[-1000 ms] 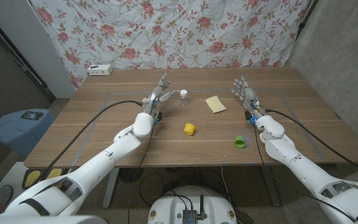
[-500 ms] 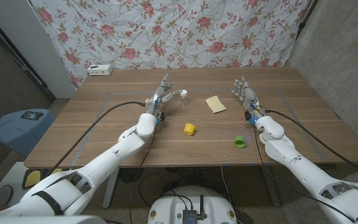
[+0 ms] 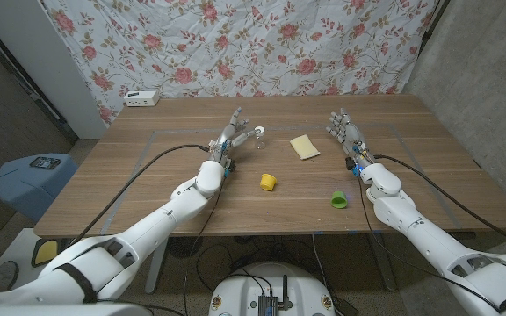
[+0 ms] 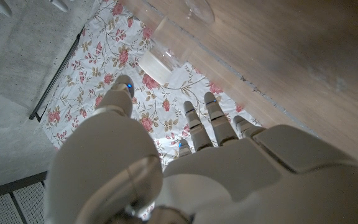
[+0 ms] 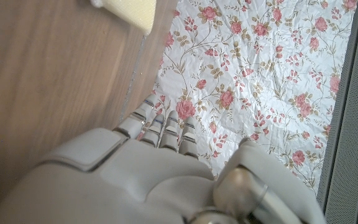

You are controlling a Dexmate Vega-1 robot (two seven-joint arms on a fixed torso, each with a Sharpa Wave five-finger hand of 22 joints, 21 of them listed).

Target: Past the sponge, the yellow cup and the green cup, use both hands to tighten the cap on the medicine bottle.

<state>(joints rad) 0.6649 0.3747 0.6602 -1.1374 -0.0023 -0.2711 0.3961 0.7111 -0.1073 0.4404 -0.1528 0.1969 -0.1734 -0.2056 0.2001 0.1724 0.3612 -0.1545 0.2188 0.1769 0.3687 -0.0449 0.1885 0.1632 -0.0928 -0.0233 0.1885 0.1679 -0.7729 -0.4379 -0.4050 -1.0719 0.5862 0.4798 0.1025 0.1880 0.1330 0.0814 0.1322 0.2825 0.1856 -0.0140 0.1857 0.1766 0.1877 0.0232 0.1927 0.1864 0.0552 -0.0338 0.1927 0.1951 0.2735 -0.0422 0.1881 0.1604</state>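
Left hand [image 3: 233,133] reaches with spread fingers right beside the small clear medicine bottle [image 3: 258,133] at the far middle of the wooden table [image 3: 148,189], holding nothing. Right hand [image 3: 346,133] waits open and holds nothing. Sponge [image 3: 305,146], yellow cup [image 3: 269,182] and green cup [image 3: 339,200] sit between the hands.

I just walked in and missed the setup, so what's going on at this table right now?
A two-armed robot is going for the small medicine bottle at the far middle of the wooden table. Its left hand reaches toward the bottle with fingers spread, right beside it, not clearly gripping. The right hand waits open, to the right of the sponge. The yellow cup and the green cup sit nearer the robot, untouched.
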